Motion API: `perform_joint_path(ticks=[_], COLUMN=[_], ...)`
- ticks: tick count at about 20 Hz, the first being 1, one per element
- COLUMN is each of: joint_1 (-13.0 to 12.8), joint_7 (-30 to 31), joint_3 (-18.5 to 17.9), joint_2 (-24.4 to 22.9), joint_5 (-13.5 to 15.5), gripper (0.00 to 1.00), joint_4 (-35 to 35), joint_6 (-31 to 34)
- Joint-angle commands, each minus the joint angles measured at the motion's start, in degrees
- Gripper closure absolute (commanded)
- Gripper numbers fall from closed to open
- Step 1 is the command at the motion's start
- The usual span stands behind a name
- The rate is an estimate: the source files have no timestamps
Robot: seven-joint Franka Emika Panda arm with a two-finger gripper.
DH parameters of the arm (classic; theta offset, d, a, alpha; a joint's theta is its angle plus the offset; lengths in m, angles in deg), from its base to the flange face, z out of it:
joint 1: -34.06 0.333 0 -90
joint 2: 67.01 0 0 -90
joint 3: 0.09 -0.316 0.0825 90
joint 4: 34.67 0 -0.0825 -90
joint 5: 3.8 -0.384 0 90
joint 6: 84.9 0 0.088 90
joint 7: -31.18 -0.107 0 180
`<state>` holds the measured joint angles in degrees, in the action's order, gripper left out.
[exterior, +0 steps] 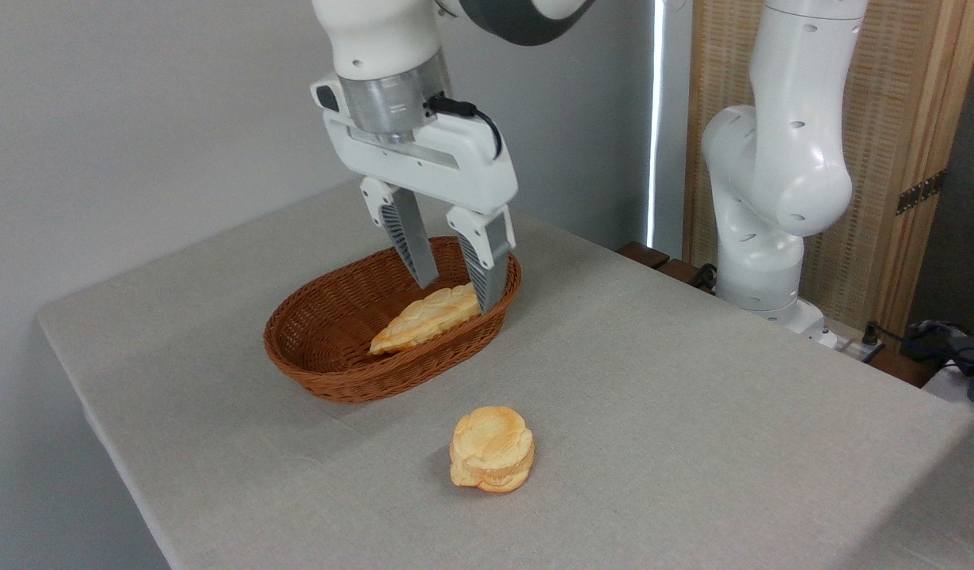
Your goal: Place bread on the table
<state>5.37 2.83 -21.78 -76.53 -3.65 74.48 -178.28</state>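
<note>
Braided loaf [425, 317] lying in wicker basket [321, 348], spread fingers of gripper [458, 294] still above it. Best to close squarely across the plait, lift clear of the rim, then lower onto table [693, 380], away from round bun [492, 448].

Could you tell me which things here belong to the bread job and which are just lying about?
Job:
braided loaf, in the basket
table
end effector, fingers open above the loaf

Lying about:
wicker basket
round bun on the cloth

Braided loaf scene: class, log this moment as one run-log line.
golden braided loaf: in brown wicker basket | end effector: open, above loaf | grey cloth table: loaf not placed
</note>
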Motion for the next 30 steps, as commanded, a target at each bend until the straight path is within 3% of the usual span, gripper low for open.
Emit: perform_joint_path(ticks=[1, 4, 9, 16, 21, 30], joint_1=[-0.7, -0.7, -0.7, -0.7, -0.2, -0.1], joint_7=[3.8, 7.8, 10.9, 10.9, 11.0, 11.0], joint_3=[4.0, 9.2, 12.4, 12.5, 12.3, 12.0], joint_2=[-0.4, 0.1, 2.7, 6.0, 8.5, 12.7], joint_5=[2.8, 2.9, 3.2, 6.6, 10.9, 10.4], gripper=[0.0, 0.0, 0.0, 0.0, 0.0, 0.0], joint_4=[-0.3, 0.8, 2.7, 4.0, 4.5, 4.4], joint_6=[1.1, 1.1, 0.6, -2.7, -4.7, -8.0])
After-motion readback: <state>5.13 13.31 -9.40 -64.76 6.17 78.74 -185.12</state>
